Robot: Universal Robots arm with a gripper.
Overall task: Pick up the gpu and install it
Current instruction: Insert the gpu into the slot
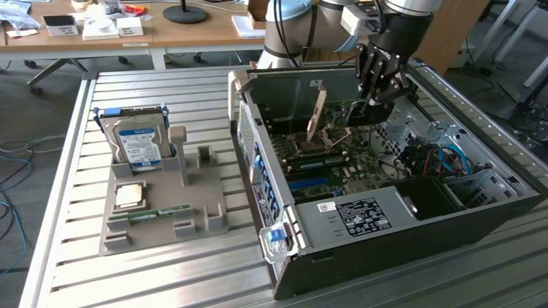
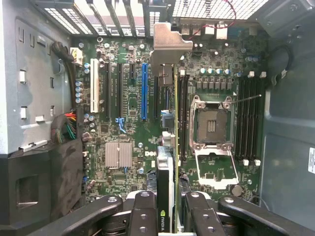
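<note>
**Status.** The black two-finger gripper [image 1: 376, 102] is inside the open black tower computer case [image 1: 479, 212] and is clamped on the gpu [image 2: 175, 147], a thin dark circuit card with a silver end bracket.

**Position of the card.**
- The card stands on edge between the fingers [image 2: 142, 216].
- It extends away from the fingertips toward the rear wall of the case.
- It is held in the air above the green motherboard [image 2: 128, 113], in line with a black expansion slot that lies just beside the blue slot [image 2: 144, 91].

**Progress.**
- Pick-up is complete.
- The card is above the installation site.
- The card is not yet seated in the slot.
- The grasp is not yet released.

**Count, near the gripper.**
- One gpu.
- One blue slot.
- One white slot [image 2: 93, 91].
- One open, empty silver processor socket [image 2: 211, 125] beside the card.

**Count, well apart from the gripper, toward the exterior view's left.**
- One grey moulded parts holder [image 1: 171, 192] on the slatted metal table [image 1: 128, 276].
- The holder carries one silver hard drive with a blue-white label [image 1: 137, 144].
- It also carries one narrow green memory stick [image 1: 161, 213].
- It also carries one square pale chip [image 1: 130, 194].
</note>
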